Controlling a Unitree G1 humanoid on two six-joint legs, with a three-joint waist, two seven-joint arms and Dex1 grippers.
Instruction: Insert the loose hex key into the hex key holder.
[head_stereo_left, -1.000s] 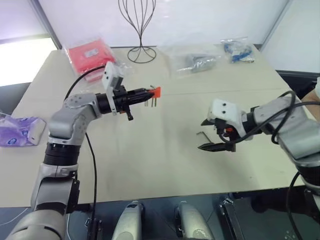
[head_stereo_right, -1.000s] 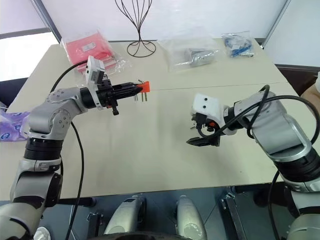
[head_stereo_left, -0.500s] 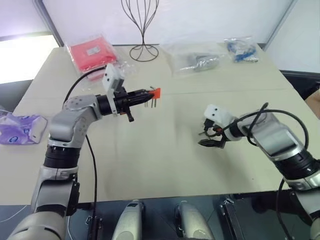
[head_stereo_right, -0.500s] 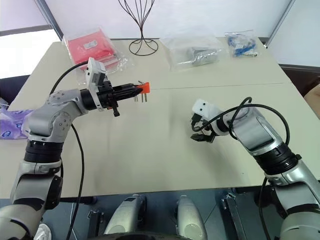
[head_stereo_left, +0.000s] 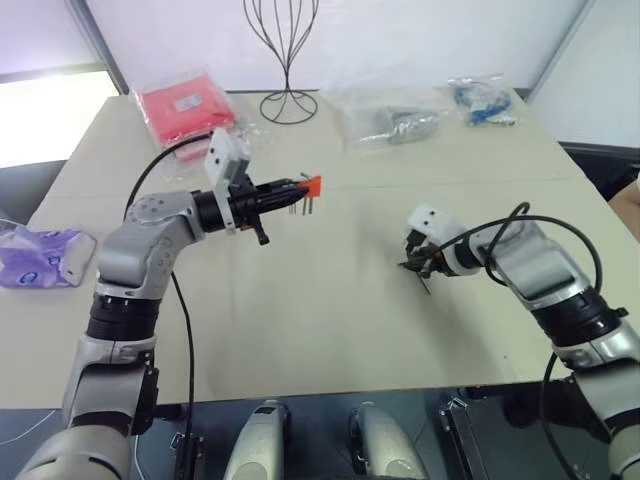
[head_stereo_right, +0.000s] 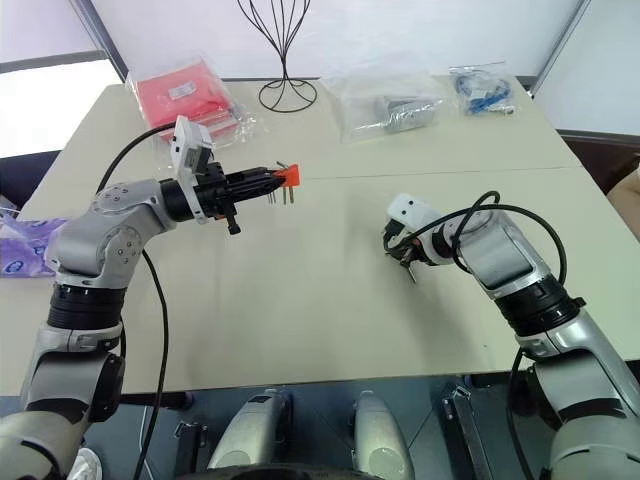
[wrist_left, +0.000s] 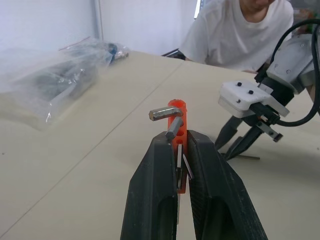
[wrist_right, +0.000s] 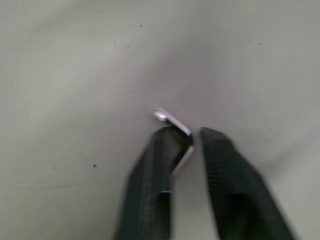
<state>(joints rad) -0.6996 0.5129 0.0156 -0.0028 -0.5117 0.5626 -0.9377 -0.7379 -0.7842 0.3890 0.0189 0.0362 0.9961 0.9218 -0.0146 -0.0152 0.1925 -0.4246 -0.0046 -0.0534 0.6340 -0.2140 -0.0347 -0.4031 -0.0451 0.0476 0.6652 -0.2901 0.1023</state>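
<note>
**Right gripper at the loose hex key, left holding the holder**

On a beige table (head_stereo_left: 300, 300), the right gripper (wrist_right: 182, 145) has its fingers narrowed around the loose hex key (wrist_right: 175, 127). Well left of it, the left gripper (wrist_left: 177, 165) is clamped on the orange hex key holder (wrist_left: 176, 112), raised above the table. Beyond stand a wire stand (head_stereo_left: 285, 60), a red packet (head_stereo_left: 180, 105) and clear bags (head_stereo_left: 390, 120). A purple pack (head_stereo_left: 40, 255) lies on the table's left edge. No writing is readable.

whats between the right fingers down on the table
The loose hex key lies between the right gripper fingers on the bare table; its bent end shows past the fingertips, while one finger covers the long leg's far end.
</note>
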